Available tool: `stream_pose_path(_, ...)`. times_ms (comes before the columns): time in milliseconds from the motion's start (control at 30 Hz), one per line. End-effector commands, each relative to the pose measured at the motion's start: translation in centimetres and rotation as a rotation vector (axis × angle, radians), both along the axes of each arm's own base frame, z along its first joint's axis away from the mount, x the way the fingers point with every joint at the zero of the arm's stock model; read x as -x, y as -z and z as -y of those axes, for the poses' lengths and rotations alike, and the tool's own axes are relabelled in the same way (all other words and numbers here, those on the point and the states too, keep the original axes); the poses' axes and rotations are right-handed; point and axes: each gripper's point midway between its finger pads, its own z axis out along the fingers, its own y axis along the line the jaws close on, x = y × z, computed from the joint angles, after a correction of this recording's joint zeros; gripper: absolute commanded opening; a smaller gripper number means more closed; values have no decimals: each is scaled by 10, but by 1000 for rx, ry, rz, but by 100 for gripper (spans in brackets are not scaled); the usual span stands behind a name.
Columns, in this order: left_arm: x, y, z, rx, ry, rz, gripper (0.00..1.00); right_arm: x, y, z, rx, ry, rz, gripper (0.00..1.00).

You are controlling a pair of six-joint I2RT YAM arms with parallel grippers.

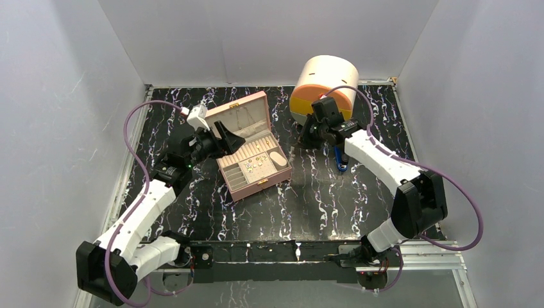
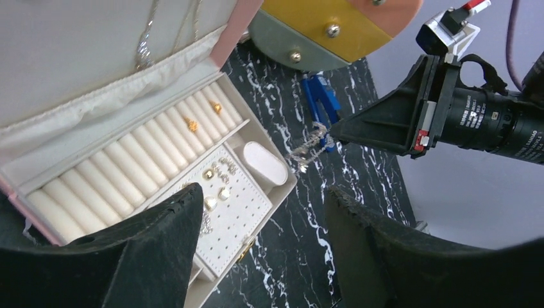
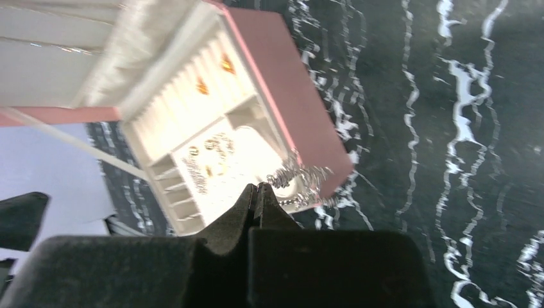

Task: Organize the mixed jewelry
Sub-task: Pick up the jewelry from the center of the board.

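Observation:
The pink jewelry box (image 1: 280, 174) lies open mid-table. Tiny gold and pearl-like studs (image 2: 217, 183) sit on its white earring pad, and two gold pieces (image 2: 192, 125) sit in the ring rolls. They also show in the right wrist view (image 3: 215, 151). My right gripper (image 3: 260, 187) is shut on a thin silver chain (image 3: 300, 181), which dangles just right of the box's front corner. The chain (image 2: 309, 147) hangs from the right fingertip (image 2: 340, 131) above the table. My left gripper (image 2: 263, 212) is open and empty by the box's lid hinge, and it shows at the box's left side from above (image 1: 229, 142).
A round cream and orange container (image 1: 324, 86) stands at the back right, behind the right gripper (image 1: 303, 141). A blue clip-like object (image 1: 341, 160) lies on the black marbled table beside the right arm. Necklaces hang in the box lid (image 2: 144, 45). White walls enclose the table.

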Motion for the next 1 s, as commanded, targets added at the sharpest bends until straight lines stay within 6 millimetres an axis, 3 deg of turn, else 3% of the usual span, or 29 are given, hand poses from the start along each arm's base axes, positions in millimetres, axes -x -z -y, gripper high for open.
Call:
stream_pose_path(0, -10, -59, 21, 48, 110, 218, 64, -20, -71, -26, -211, 54, 95, 0)
stream_pose_path(133, -15, -69, 19, -100, 143, 378, 60, -27, -96, -41, -308, 74, 76, 0)
stream_pose_path(267, -24, -77, 19, -150, 152, 471, 49, -32, -114, -55, -386, 86, 32, 0)
stream_pose_path(400, -32, -84, 36, -104, 210, 529, 39, -39, -129, -66, -454, 94, 1, 0)
stream_pose_path(600, -44, -88, 62, -93, 295, 595, 40, -42, -150, -77, -543, 89, -7, 0)
stream_pose_path(833, -59, -95, 85, -65, 340, 634, 29, -41, -159, -84, -620, 102, -53, 0)
stream_pose_path(967, -56, -97, 99, -31, 405, 654, 28, -41, -163, -86, -648, 105, -73, 0)
